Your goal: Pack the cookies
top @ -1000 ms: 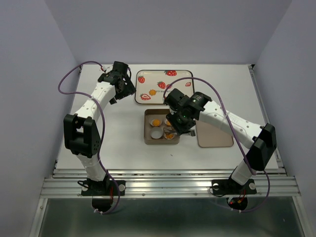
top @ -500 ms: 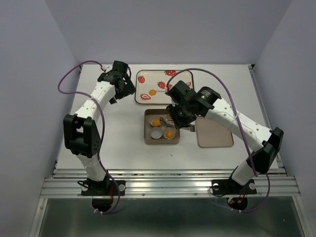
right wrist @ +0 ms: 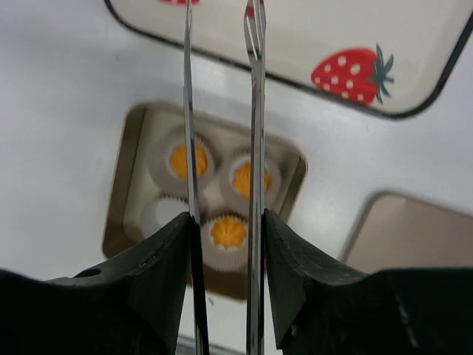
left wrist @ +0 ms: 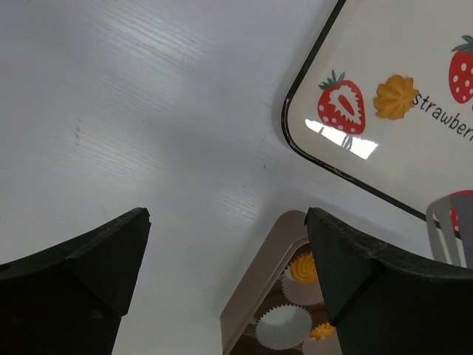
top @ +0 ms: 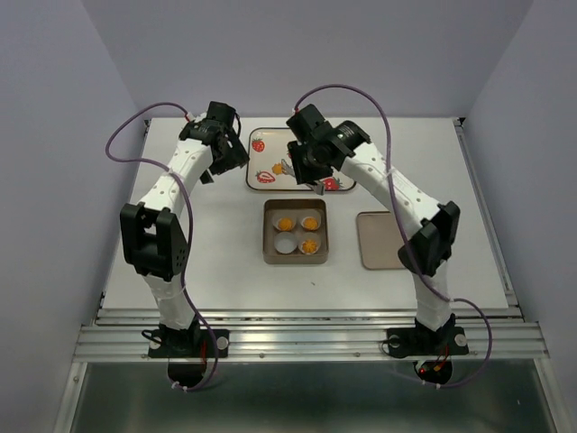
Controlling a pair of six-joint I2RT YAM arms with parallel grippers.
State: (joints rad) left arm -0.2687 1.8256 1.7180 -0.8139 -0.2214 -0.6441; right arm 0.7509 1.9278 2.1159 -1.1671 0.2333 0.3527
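My right hand (right wrist: 227, 222) is closed on a pair of thin metal tongs (right wrist: 256, 111): each black finger presses on the outer side of one blade. The blades stand a narrow gap apart, they have fork-shaped tips, and I see nothing between them. They reach over the glossy tray (left wrist: 414, 170) with printed strawberries. My left hand (left wrist: 228, 222) is wide open and holds nothing, above the white bench (left wrist: 148, 111) just left of the tray.

Three cookies (right wrist: 228, 231) sit in pleated white paper cups inside the square tan box (right wrist: 124, 192), on the near side of the tray. The near-left cup (right wrist: 159, 214) is empty. The fourth cookie (left wrist: 397, 96), ridged and orange-yellow, lies on the tray beside a half-strawberry picture. A flat tan lid (top: 383, 248) lies right of the box.
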